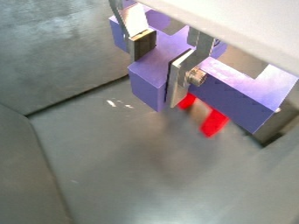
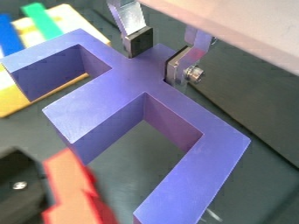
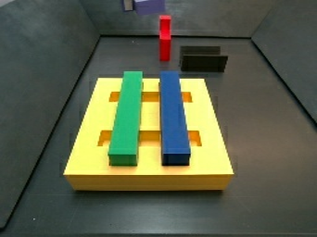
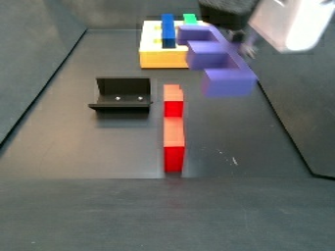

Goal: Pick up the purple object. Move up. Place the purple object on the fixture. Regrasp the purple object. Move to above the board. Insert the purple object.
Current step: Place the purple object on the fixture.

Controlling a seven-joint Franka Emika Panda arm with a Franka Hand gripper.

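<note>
The purple object (image 2: 128, 118), a matte comb-shaped block with prongs and notches, hangs in the air with my gripper (image 2: 156, 59) shut on the short stub behind its spine. In a wrist view the dark pad and the silver finger press its two sides (image 1: 158, 80). In a side view the purple object (image 4: 217, 61) floats to the right of the red bar, under my gripper (image 4: 233, 39). It also shows at the frame edge (image 3: 148, 6) above the far floor. The black fixture (image 4: 120, 95) stands apart on the floor. The yellow board (image 3: 87, 139) lies flat.
An upright red bar (image 4: 173, 127) stands beside the fixture (image 3: 205, 59) and off to one side of the held block (image 1: 211, 118). A green bar (image 3: 126, 116) and a blue bar (image 3: 173, 116) lie across the board's slots. Grey walls ring the floor.
</note>
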